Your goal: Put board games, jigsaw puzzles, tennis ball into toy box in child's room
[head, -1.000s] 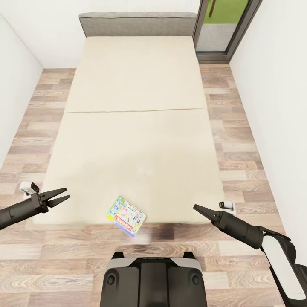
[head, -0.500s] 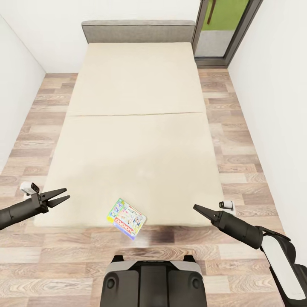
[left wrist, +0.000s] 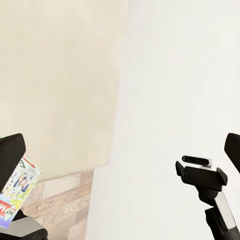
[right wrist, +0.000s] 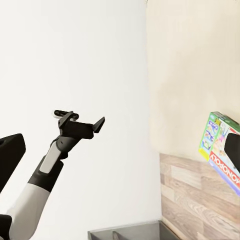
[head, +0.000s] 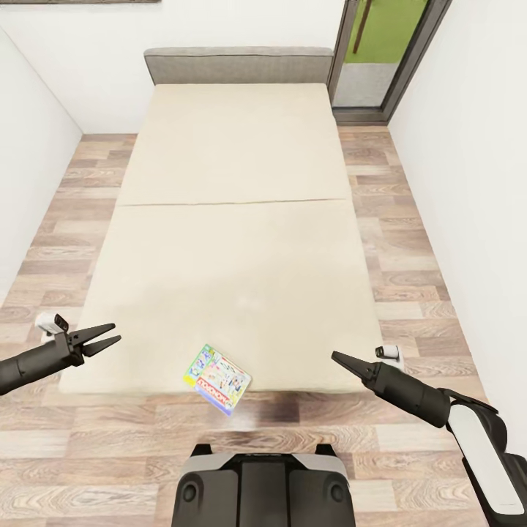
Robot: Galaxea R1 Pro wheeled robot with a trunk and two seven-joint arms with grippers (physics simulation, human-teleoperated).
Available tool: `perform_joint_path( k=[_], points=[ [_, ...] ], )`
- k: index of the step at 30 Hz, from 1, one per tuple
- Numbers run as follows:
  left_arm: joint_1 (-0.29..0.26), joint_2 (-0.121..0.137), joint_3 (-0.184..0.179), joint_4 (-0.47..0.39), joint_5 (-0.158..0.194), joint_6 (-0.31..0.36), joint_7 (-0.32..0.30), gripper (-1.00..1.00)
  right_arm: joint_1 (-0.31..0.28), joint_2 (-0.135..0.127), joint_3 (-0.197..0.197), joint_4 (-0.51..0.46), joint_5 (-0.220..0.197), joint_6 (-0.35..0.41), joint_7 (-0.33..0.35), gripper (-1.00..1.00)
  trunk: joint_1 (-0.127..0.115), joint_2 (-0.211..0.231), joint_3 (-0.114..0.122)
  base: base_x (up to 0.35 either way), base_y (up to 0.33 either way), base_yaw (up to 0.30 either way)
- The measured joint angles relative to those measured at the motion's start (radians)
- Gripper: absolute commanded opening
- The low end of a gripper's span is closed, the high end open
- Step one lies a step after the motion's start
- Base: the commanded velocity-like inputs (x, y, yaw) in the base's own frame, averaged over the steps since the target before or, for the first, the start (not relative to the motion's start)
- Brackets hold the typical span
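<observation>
A single board game (head: 217,378) lay at the foot edge of the bed (head: 234,241), its near corner jutting out over the floor. Its cover was white and green with a red band, and in the right wrist view the band's white letters read as "MONOPOLY" (right wrist: 223,145); the smaller print on the lid was too fine to read. In the left wrist view a corner of the same box (left wrist: 17,192) showed beside the mattress edge.

The bed carried a plain beige mattress with one seam running across its middle, and a low grey headboard (head: 239,66) stood against the far white wall. Wood-plank floor (head: 410,241) ran along both sides of the bed and in front of it. White walls closed in the narrow room on both sides, and a tall dark-framed window (head: 380,51) with green beyond it stood at the far right corner.

The left gripper (head: 105,334) hung over the floor near the bed's near left corner, its two fingers spread apart and empty. The right gripper (head: 339,358) hung near the bed's near right corner, well apart from the game box; its fingers were spread wide apart with nothing between them. The robot's dark base (head: 263,487) showed at the bottom of the head view.
</observation>
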Motion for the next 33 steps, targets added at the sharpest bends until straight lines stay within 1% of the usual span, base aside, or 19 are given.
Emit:
perform_joint_path(
  k=[14, 33],
  points=[
    [0.000, -0.002, -0.002, -0.001, 0.000, 0.000, 0.001, 1.00, 0.000, 0.001, 0.003, 0.000, 0.000, 0.000, -0.015, 1.00, 0.000, 0.000, 0.023, 0.000, 0.000, 0.000],
    [0.000, -0.005, -0.006, -0.002, 0.000, -0.007, 0.009, 1.00, 0.000, 0.000, 0.002, 0.000, -0.002, 0.000, -0.017, 1.00, 0.000, 0.000, 0.054, 0.000, 0.000, 0.000]
  ],
)
